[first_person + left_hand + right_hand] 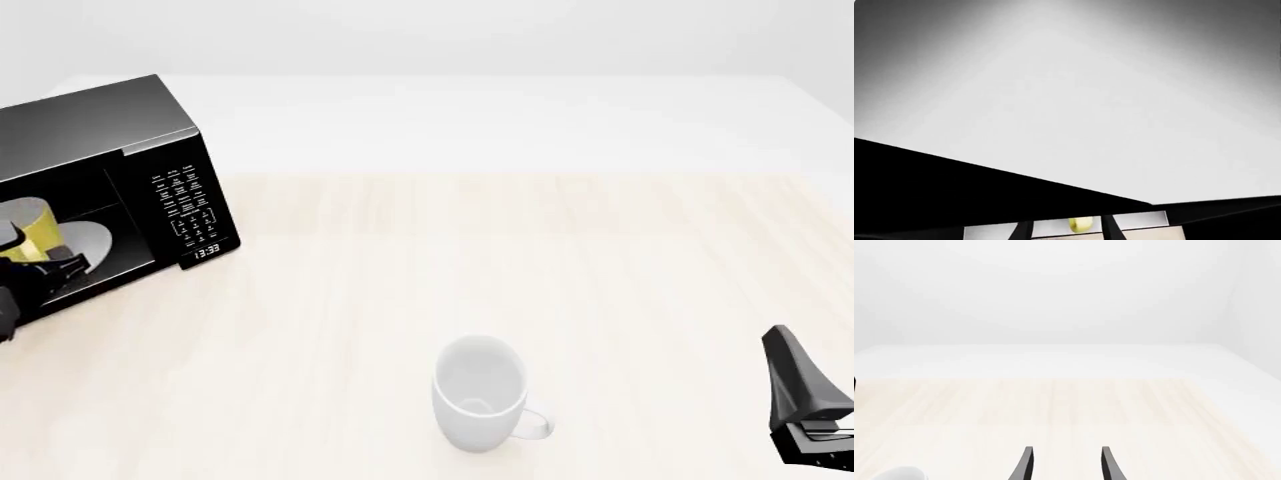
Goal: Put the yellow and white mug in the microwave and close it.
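Front view, microwave (160, 160) clock reads 13:33, keypad lettering too small to read, yellow and white mug (38, 228) inside it, left gripper (30, 250) open around its handle, right gripper (1066, 462) spread, empty, pale wood table (601, 300), white backdrop.

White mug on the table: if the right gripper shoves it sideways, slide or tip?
Probably slides. The white mug stands upright, looks squat and rigid, and the table is flat and smooth-looking. A push near the rim could tip it. Its handle sticks out to one side, so an off-centre push would likely spin it. The right gripper is open and apart from it.
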### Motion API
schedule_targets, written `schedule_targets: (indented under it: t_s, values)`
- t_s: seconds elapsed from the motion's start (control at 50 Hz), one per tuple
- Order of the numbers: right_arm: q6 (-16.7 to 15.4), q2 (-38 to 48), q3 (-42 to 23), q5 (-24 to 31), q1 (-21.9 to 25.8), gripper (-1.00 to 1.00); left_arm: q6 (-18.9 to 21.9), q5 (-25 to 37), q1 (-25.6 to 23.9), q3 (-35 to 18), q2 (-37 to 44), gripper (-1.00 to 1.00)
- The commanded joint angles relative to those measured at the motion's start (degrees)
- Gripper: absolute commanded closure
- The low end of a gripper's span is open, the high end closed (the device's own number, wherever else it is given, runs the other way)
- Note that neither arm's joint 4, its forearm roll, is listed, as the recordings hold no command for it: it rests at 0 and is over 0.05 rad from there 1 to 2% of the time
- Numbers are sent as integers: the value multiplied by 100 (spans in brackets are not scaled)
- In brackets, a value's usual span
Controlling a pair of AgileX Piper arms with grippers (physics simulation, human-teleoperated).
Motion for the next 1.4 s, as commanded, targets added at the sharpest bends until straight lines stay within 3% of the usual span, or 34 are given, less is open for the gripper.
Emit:
schedule_targets:
  t_s: [0.02,1.0,1.4]
  values:
    - [0,0,0,0,1,-100,21,17,-29,57,-59,-100]
    - [0,0,0,0,0,-100,58,330,-287,1176,-1735,-100]
    - [0,1,0,0,0,-100,-11,854,-160,1527,-2707,-100]
